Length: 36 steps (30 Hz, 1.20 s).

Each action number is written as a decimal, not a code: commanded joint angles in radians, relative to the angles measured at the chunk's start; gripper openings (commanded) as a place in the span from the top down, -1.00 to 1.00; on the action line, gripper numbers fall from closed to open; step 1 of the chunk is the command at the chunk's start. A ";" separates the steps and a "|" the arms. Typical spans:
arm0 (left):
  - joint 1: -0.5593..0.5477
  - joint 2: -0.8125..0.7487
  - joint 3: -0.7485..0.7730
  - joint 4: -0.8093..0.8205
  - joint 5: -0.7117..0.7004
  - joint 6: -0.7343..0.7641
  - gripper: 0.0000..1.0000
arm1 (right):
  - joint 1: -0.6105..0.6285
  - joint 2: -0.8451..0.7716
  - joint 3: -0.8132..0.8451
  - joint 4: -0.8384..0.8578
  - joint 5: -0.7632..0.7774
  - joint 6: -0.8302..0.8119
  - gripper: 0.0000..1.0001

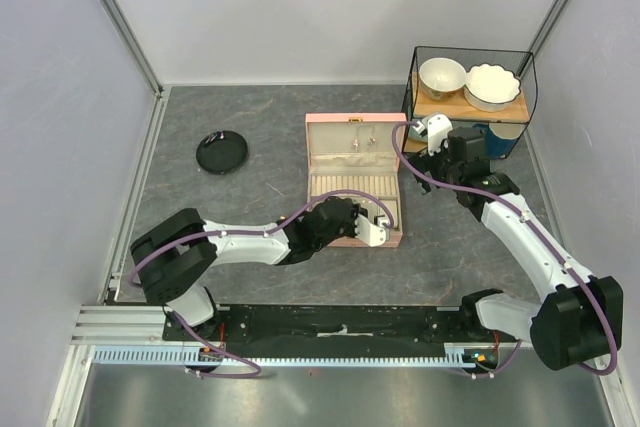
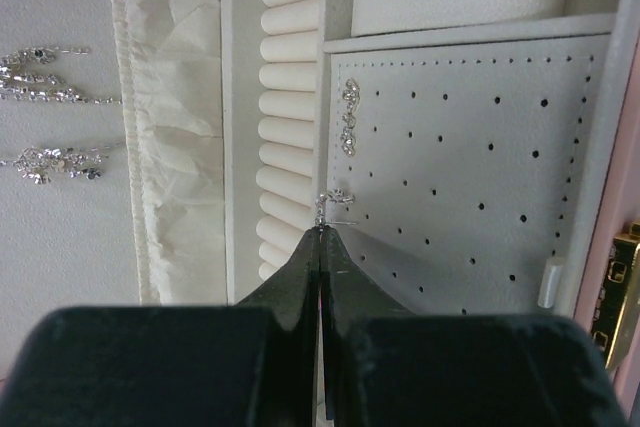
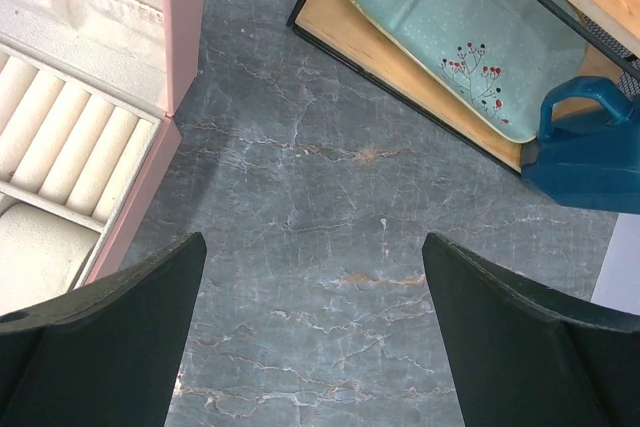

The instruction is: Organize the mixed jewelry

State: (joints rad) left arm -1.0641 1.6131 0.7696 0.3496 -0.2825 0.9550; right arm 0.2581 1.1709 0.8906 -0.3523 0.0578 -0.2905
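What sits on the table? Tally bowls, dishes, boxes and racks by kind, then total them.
Bowls: 2
Black dish: 1
Pink box: 1
Wire rack: 1
Total: 5

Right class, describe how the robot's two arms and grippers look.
The left arm and right arm have white links with bulky black joints and purple cables looping alongside. The left gripper and right gripper have dark tapering fingers.

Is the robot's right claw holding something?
No, the right gripper stands wide open, and only the grey table shows in the gap between its jaws.
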 commanded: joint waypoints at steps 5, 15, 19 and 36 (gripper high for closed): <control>0.004 0.019 0.030 0.048 0.016 -0.036 0.97 | 0.001 -0.025 -0.005 0.029 -0.003 0.007 -0.96; 0.004 0.014 0.040 0.031 0.032 -0.050 0.97 | 0.001 -0.020 -0.007 0.029 0.000 0.005 -0.97; 0.004 0.010 0.040 0.025 0.032 -0.053 0.97 | 0.003 -0.020 -0.007 0.029 0.002 0.004 -0.96; 0.004 -0.004 0.050 0.025 0.025 -0.067 0.97 | 0.001 -0.020 -0.010 0.029 -0.001 0.005 -0.96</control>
State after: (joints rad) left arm -1.0615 1.6272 0.7876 0.3401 -0.2779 0.9306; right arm 0.2581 1.1698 0.8902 -0.3527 0.0578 -0.2913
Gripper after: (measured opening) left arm 0.022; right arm 0.982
